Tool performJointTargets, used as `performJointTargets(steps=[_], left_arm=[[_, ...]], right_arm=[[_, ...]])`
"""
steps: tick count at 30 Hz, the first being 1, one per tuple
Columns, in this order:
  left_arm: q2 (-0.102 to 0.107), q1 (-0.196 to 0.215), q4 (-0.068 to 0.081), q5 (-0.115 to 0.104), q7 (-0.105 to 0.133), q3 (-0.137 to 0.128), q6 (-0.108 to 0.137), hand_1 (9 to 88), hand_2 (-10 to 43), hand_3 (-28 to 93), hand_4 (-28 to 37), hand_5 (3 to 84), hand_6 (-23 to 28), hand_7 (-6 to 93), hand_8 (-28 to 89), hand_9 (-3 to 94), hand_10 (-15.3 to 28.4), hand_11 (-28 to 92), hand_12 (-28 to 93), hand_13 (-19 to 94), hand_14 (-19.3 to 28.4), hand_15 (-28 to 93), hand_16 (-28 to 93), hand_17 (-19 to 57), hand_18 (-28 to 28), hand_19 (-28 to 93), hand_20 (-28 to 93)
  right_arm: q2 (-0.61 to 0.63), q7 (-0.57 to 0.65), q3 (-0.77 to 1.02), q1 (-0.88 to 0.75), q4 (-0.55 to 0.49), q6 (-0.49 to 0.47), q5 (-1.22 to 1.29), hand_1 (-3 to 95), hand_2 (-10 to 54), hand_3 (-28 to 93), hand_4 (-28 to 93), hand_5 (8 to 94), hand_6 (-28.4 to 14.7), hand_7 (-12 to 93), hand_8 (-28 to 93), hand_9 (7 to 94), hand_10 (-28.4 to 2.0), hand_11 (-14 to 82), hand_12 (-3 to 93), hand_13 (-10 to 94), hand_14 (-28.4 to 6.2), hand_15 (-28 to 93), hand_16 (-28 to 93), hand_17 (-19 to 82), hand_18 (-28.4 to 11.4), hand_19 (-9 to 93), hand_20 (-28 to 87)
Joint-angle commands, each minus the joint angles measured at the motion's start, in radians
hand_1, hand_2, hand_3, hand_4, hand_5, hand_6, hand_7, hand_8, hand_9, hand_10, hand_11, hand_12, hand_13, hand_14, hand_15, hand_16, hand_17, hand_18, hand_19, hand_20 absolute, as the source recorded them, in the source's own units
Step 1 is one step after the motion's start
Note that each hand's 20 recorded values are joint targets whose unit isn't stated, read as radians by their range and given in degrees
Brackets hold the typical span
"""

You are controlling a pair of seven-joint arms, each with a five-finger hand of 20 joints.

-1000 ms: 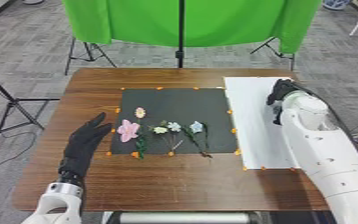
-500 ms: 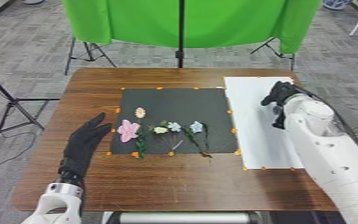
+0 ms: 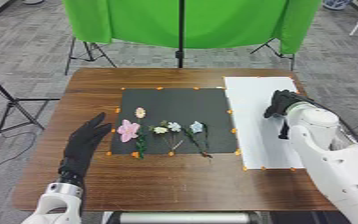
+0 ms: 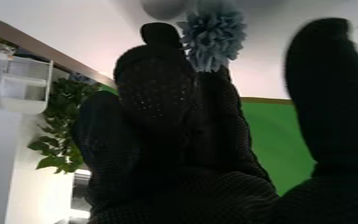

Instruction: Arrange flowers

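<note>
Over the white paper sheet (image 3: 254, 125), the right black-gloved hand (image 3: 285, 101) looks open, a ruffled blue flower (image 4: 213, 37) by its fingertips; the left black-gloved hand (image 3: 84, 139) is relaxed beside the dark mat (image 3: 180, 102) holding pastel flowers (image 3: 128, 131)

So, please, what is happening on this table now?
A robot is arranging flowers. Its right hand is over the white sheet, with a blue flower close to it; whether it is gripped, I cannot tell. The left hand is open, to the left of the dark mat, where several flowers lie, one of them pink.
</note>
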Motion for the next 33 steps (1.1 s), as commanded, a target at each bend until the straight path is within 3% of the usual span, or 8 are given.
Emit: performJointTargets(steps=[1, 6, 14, 21, 33], left_arm=[[-0.007, 0.012, 0.000, 0.003, -0.007, -0.007, -0.010, 19.4, 0.8, 65, -27.1, 40.0, 3.7, 4.1, -5, 44.5, 13.1, 13, 12, 32, 13.1, 9, 0, 4.9, 10.3, 1, 16], [-0.008, 0.010, 0.000, 0.003, -0.008, -0.005, -0.007, 19.5, 0.8, 65, -27.1, 40.1, 3.7, 4.1, -5, 44.5, 13.1, 13, 12, 32, 13.1, 9, 0, 4.9, 10.2, 1, 16], [-0.007, 0.013, -0.001, 0.002, -0.007, -0.006, -0.008, 19.5, 0.8, 65, -27.0, 40.0, 3.7, 4.1, -5, 44.4, 13.1, 13, 12, 32, 13.1, 9, 0, 4.9, 10.3, 1, 16], [-0.007, 0.014, -0.001, 0.004, -0.010, -0.004, -0.012, 19.6, 0.8, 65, -26.9, 39.9, 3.7, 4.0, -5, 44.4, 13.1, 13, 12, 32, 13.0, 9, 0, 4.9, 10.2, 1, 16], [-0.004, 0.009, 0.000, 0.004, -0.021, -0.006, -0.017, 19.6, 0.8, 65, -26.9, 39.8, 3.7, 3.9, -5, 44.3, 13.1, 13, 12, 31, 13.1, 9, 0, 4.8, 10.3, 1, 16]], right_arm=[[0.004, 0.000, 0.025, -0.110, -0.014, 0.094, 0.015, 51.1, -9.5, 62, -17, 61.8, -1.1, 18, -6, 73.0, -16.0, 16.6, 22.3, 86, -3.4, 59, 33, 62, -11.0, 93, 51], [0.009, -0.005, 0.033, -0.136, -0.019, 0.207, 0.074, 67.6, -9.5, 50, -15, 70.6, -2.9, 23, 20, 86.4, -10.8, 8.9, 38.8, 90, -1.2, 59, 33, 65, -8.6, 93, 51], [0.041, -0.023, 0.021, -0.122, -0.152, 0.285, 0.230, 69.2, -9.5, 50, -13, 75.8, -2.6, 24, 20, 91.3, -9.8, 9.5, 41.1, 92, -0.6, 57, 34, 68, -7.9, 93, 50], [0.064, -0.074, -0.076, -0.080, -0.258, 0.221, 0.381, 68.2, -9.5, 51, -14, 75.9, -2.4, 24, 20, 91.9, -9.6, 9.7, 41.7, 93, -0.5, 57, 35, 68, -7.8, 93, 51], [0.054, -0.118, -0.222, -0.046, -0.258, 0.106, 0.377, 67.3, -9.5, 53, -14, 75.3, -2.4, 24, 20, 91.5, -9.7, 9.5, 42.0, 92, -0.5, 57, 36, 68, -7.8, 93, 51]])
